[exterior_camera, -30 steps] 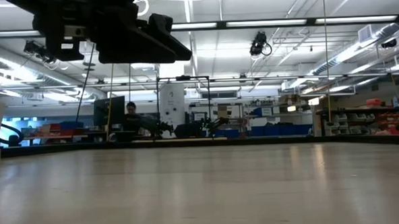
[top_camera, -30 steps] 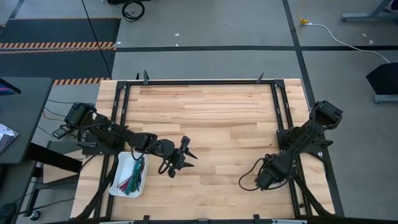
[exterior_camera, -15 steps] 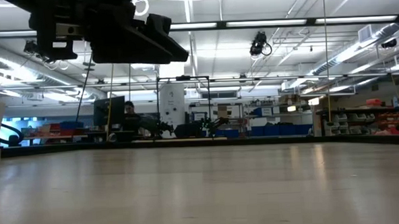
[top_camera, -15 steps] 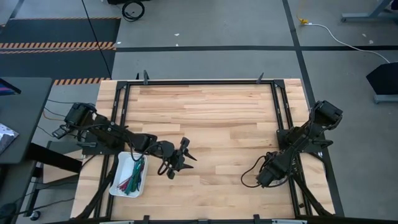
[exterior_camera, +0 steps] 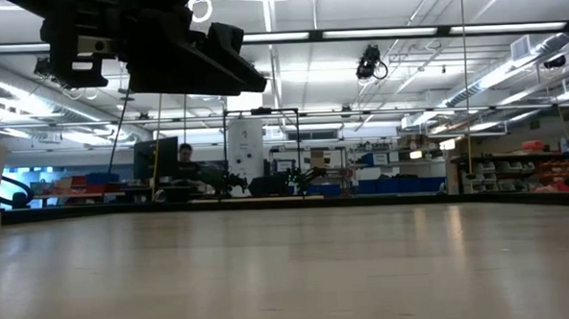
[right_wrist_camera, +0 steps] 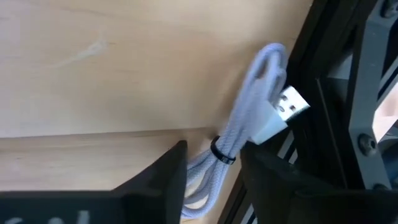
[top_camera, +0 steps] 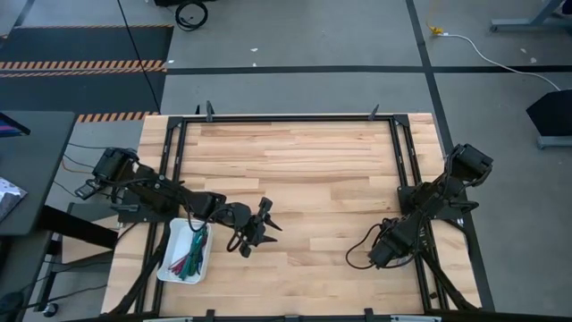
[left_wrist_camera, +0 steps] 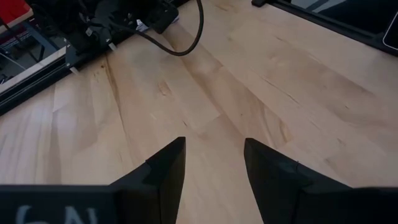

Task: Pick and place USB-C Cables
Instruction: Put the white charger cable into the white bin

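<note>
In the right wrist view a pale grey cable bundle point(right_wrist_camera: 249, 124), tied with a black band and ending in a silver plug, lies on the wood against the black frame. My right gripper point(right_wrist_camera: 211, 167) is open, with the bundle's lower end between its fingers. In the high view this gripper point(top_camera: 378, 257) sits near the table's right edge and hides the bundle. Several other bundles point(top_camera: 191, 251), green, red and teal, lie in a white tray point(top_camera: 170, 266). My left gripper point(top_camera: 266, 221) hangs open just right of the tray, over bare wood point(left_wrist_camera: 214, 163). My right gripper comes at the pale grey bundle along its length, one finger point(right_wrist_camera: 166, 171) on each side of its banded lower end point(right_wrist_camera: 219, 155). The bundle lies flat on the table. Whether either finger touches it, I cannot tell.
A black metal frame point(top_camera: 407, 170) runs around the table top and stands right beside the grey bundle point(right_wrist_camera: 323, 93). The right arm's black wiring loops over the wood point(top_camera: 357, 252). The low view shows the left gripper point(exterior_camera: 194, 62) well above the table.
My left gripper has barely moved, staying open and raised.
</note>
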### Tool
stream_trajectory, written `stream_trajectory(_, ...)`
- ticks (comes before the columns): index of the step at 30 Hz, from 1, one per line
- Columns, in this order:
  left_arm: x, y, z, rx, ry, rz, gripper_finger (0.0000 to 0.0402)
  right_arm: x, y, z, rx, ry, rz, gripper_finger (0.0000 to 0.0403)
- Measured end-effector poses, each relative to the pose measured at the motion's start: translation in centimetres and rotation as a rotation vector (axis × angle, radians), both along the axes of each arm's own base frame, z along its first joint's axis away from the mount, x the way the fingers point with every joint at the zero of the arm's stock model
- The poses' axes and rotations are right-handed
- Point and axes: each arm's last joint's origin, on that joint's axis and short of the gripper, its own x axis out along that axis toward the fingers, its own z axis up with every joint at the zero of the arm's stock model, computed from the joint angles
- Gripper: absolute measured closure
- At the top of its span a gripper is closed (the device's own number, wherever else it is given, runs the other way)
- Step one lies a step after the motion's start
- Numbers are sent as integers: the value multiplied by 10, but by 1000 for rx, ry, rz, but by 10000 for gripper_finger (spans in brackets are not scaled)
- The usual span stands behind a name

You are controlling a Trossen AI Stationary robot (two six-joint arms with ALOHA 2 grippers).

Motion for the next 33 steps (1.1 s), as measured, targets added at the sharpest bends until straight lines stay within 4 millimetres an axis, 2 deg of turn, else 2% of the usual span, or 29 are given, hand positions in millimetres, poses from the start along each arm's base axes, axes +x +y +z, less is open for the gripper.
stream_trajectory(8,0,0,0,-15,7,8,230,-1,0,-1,-2,5,1,345)
stream_trajectory(11,0,0,-1,-14,11,8,230,0,0,-1,12,2,14,366)
stream_trajectory(19,0,1,-2,-35,28,24,230,-1,1,-1,83,7,94,354)
stream_trajectory(23,3,4,-11,-43,62,46,230,0,1,0,97,10,103,357)
stream_trajectory(28,9,3,-25,-48,76,56,230,11,1,9,127,-27,154,359)
stream_trajectory(33,12,0,-26,-75,39,54,230,27,-1,25,91,-99,210,359)
